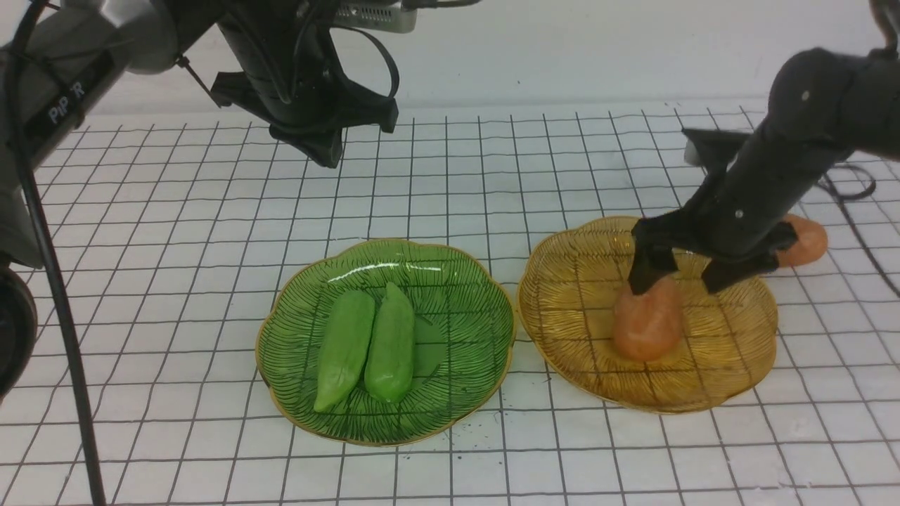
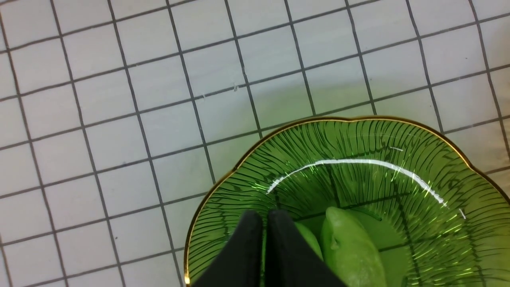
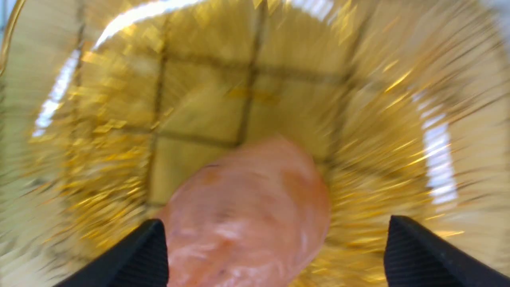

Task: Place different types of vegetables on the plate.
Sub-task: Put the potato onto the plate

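Note:
Two light-green pods lie side by side on the green plate. An orange-brown lump rests in the amber plate, and my right gripper stands open just over it. In the right wrist view the lump lies between the spread fingers, close to one and well apart from the other. A second orange lump lies on the table behind the right arm. My left gripper hangs high at the back, shut and empty. Its tips show over the green plate beside a pod.
Both plates sit on a white cloth with a black grid. A black cable trails at the far right beside the right arm. The left arm's cable hangs down the left side of the front view.

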